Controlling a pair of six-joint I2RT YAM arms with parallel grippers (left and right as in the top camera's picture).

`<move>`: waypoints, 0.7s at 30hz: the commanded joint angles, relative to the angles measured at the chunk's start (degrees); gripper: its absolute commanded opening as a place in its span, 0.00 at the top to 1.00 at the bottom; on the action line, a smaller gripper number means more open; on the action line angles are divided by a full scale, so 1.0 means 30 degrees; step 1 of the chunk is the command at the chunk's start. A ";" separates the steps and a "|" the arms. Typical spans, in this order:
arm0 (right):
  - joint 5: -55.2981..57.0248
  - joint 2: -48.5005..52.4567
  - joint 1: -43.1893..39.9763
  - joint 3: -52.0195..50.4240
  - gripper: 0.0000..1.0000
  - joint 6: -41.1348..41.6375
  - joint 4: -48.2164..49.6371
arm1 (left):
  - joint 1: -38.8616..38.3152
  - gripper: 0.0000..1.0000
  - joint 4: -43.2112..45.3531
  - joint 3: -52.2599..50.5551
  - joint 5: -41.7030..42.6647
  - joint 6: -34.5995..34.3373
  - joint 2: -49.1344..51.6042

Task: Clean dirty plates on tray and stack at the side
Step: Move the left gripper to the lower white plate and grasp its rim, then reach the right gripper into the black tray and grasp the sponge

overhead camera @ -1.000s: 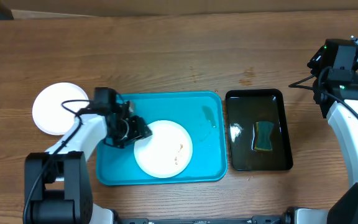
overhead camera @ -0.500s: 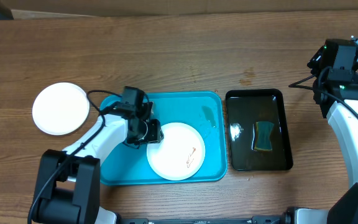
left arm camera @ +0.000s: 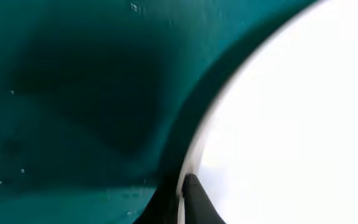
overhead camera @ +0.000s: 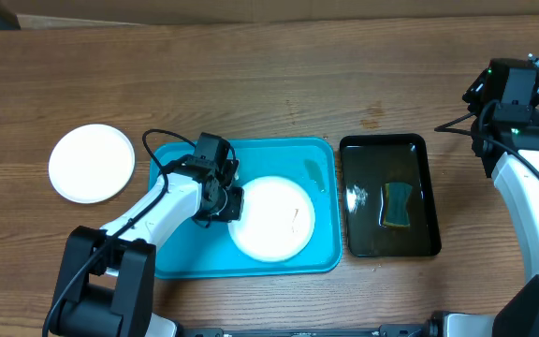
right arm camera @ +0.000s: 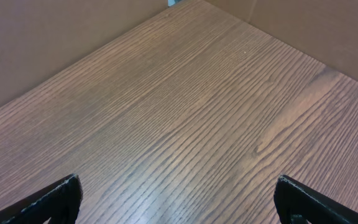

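Observation:
A white plate (overhead camera: 272, 217) with a faint reddish smear lies on the turquoise tray (overhead camera: 181, 255). My left gripper (overhead camera: 232, 204) is at the plate's left edge, shut on its rim. In the left wrist view its dark fingers (left arm camera: 196, 200) pinch the rim of the plate (left arm camera: 291, 112) above the tray floor (left arm camera: 73, 93). A second white plate (overhead camera: 91, 163) rests on the bare wooden table left of the tray. My right gripper (overhead camera: 515, 92) stays high at the far right, open over bare wood (right arm camera: 179, 193), holding nothing.
A glossy black tray (overhead camera: 363, 239) stands right of the turquoise one, with a green and yellow sponge (overhead camera: 399, 204) in it. A greenish smear (overhead camera: 314, 174) marks the turquoise tray's far right part. A cardboard wall runs along the table's back edge.
My left gripper moved right across the tray and shut on the plate's rim. The plate slid right with it. The right arm has not moved.

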 commanded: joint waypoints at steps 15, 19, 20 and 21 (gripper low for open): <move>0.0313 -0.0007 0.0044 0.0284 0.00 -0.0058 0.0117 | 0.0517 0.92 -0.0568 0.2259 -0.2572 -0.5501 0.0262; 0.0313 -0.0007 0.0044 0.0284 0.00 -0.0051 0.0117 | 0.0466 0.65 -0.0561 0.2259 -0.2579 -0.5705 0.0262; 0.0306 -0.0007 0.0044 0.0284 0.00 -0.0058 0.0117 | 0.0488 0.56 -0.0561 0.2259 -0.2601 -0.5537 0.0262; 0.0313 -0.0007 0.0044 0.0284 0.00 -0.0051 0.0117 | 0.0488 0.51 -0.0554 0.2259 -0.2725 -0.5384 0.0262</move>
